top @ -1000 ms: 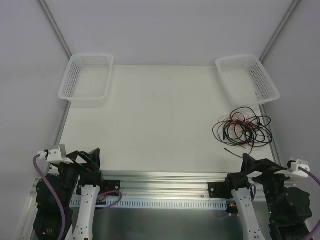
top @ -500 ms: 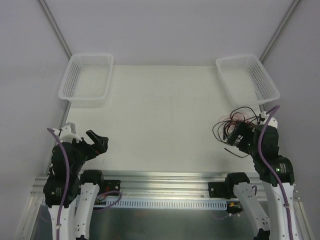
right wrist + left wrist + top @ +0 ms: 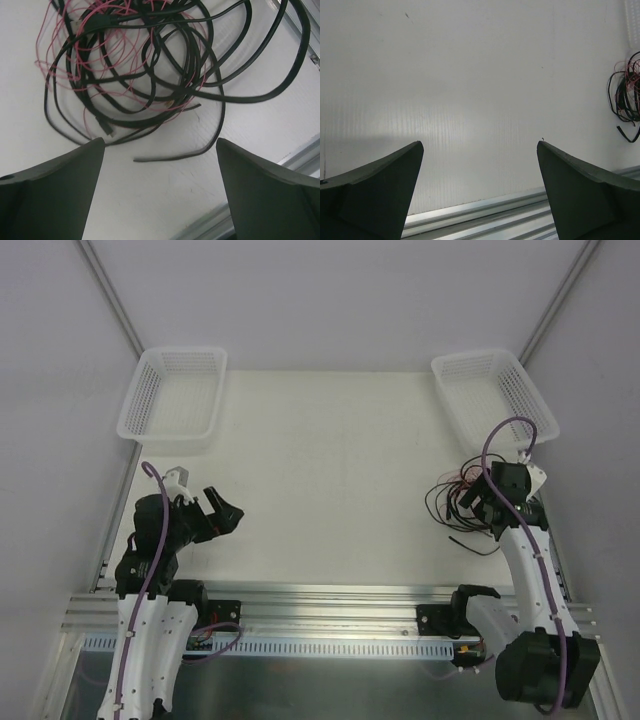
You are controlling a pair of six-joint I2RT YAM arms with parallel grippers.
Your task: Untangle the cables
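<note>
Ideally the wide right pincer (image 3: 160, 145) nips only the loose end (6 o'clock edge) of the cables (image 3: 145, 75).

- From above, the right arm (image 3: 512, 502) covers the middle and right side of the cables (image 3: 446, 502); only their left loops and one loose end on the counter (image 3: 330, 460) show.
- In the right wrist view, the cables (image 3: 145, 75) run off the top edge, so the upper part of the tangle is cut away.
- The right pincer (image 3: 160, 200) shows only two dark finger stubs, wide apart and cropped by the bottom corners.
- The left pincer (image 3: 480, 195) is cropped the same way.
- In the left wrist view, the cables (image 3: 625, 97) are clipped by the right edge and too small to make out any plugs.
</note>
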